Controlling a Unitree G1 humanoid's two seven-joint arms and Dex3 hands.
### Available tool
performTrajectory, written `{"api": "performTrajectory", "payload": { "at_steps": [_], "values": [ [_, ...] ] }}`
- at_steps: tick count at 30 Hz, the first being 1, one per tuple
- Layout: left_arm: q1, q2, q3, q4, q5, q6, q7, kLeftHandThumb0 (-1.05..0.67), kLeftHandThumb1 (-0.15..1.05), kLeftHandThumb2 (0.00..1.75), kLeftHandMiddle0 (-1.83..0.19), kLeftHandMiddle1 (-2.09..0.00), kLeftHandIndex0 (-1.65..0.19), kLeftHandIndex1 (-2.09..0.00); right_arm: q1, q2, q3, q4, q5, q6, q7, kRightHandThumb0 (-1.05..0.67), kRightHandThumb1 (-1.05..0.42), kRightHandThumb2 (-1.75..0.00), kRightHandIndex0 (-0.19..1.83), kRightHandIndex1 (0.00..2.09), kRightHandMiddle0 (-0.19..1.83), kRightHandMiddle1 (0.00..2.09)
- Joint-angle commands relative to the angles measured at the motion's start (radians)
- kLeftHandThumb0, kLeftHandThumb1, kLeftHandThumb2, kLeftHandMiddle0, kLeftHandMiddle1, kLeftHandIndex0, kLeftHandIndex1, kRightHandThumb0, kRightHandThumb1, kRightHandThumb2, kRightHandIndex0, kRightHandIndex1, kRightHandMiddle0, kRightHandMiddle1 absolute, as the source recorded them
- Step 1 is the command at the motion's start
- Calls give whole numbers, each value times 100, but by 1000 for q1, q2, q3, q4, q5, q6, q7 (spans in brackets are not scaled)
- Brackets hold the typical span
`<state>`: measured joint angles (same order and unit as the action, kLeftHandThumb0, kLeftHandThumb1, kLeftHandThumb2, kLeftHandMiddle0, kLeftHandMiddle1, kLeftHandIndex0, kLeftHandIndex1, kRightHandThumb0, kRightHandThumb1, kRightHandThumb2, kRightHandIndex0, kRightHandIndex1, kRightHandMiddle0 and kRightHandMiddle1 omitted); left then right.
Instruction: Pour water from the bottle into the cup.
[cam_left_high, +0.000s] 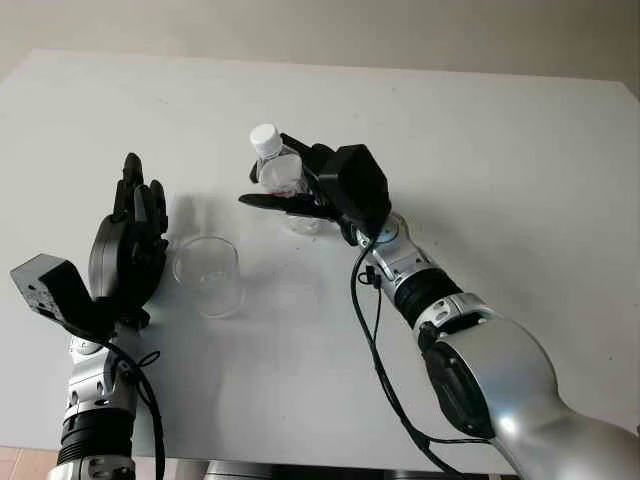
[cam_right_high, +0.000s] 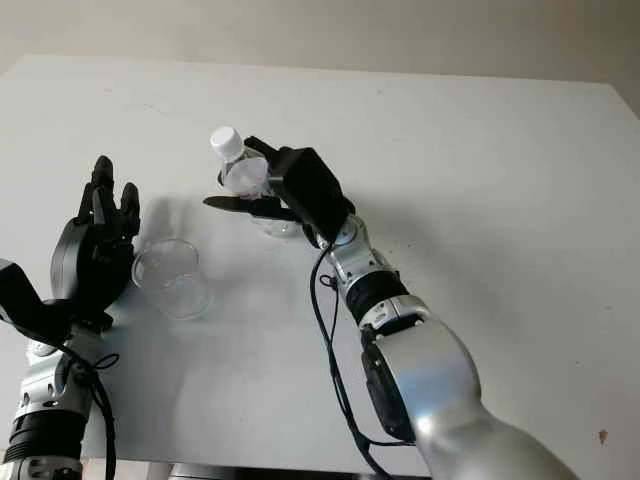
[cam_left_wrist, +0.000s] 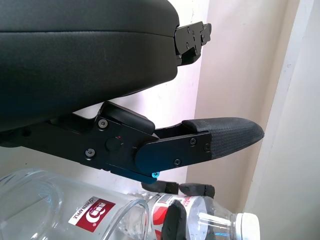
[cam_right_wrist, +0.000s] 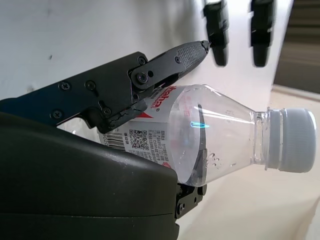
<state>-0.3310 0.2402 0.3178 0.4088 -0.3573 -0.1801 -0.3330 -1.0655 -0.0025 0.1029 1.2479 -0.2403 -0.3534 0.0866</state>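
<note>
white table (cam_left_high: 520, 150) carried everything. right hand (cam_left_high: 325, 190) was clamped round the capped bottle (cam_left_high: 277, 165) – upright, just beyond the cup (cam_left_high: 208, 275). left hand (cam_left_high: 130, 245) stood open right beside the cup – holding nothing.

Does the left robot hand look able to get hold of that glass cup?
Probably yes: the left robot hand is open right beside the cup, with nothing between them.
</note>
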Motion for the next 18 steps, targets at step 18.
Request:
{"api": "performTrajectory", "payload": {
  "at_steps": [18],
  "values": [
    [-11, -22, -9, 7, 5, -20, 10, -84, 105, 59, 19, 0, 19, 0, -124, -101, 353, -10, -446, -166, -492, -12, -100, -23, 113, 209, 74, 209]
  ]
}}
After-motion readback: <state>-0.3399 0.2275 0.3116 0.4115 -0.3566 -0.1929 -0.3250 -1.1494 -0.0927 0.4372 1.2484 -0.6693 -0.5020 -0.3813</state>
